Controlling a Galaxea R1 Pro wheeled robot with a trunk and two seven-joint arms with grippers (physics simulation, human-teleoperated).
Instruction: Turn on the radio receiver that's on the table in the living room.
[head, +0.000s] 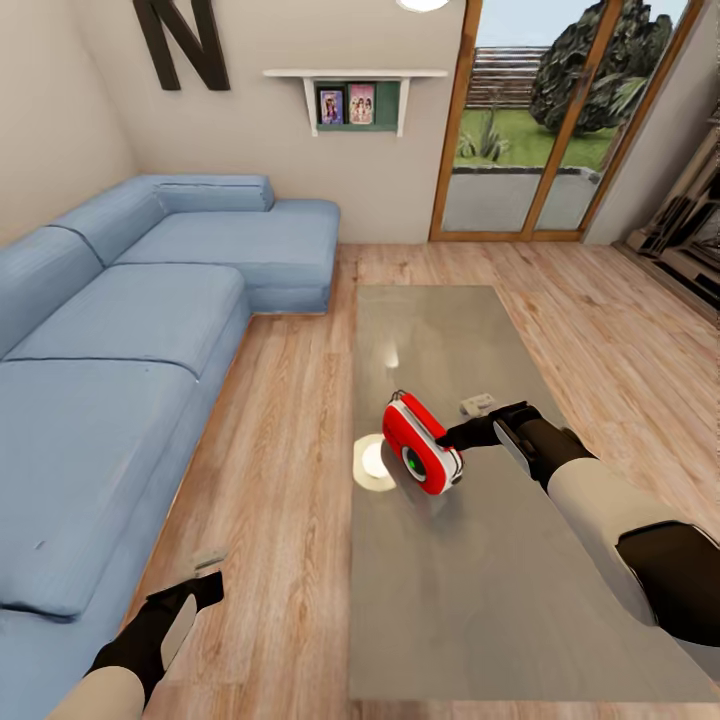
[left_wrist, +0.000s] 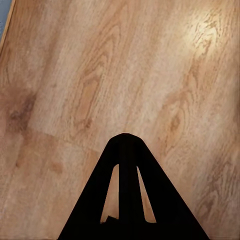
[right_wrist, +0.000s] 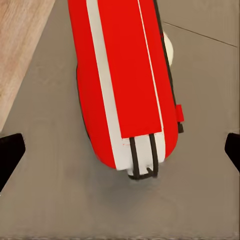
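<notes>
- While the radio receiver (head: 422, 446) stands on the table (head: 470, 600), the right gripper (head: 452, 436) sits beside it, fingers spread wide.
- Left gripper (head: 205, 590): closed, over floor (head: 290, 480).

Both arms wear the same livery: smooth cream-white shells on the forearms, with matte black at the joints and wrists. The right arm (head: 600, 510) shows a fat black elbow cuff and a pale grey panel near the wrist. The left gripper (head: 205, 590) and right gripper (head: 462, 434) are plain black, their fingers flat and tapering.
</notes>
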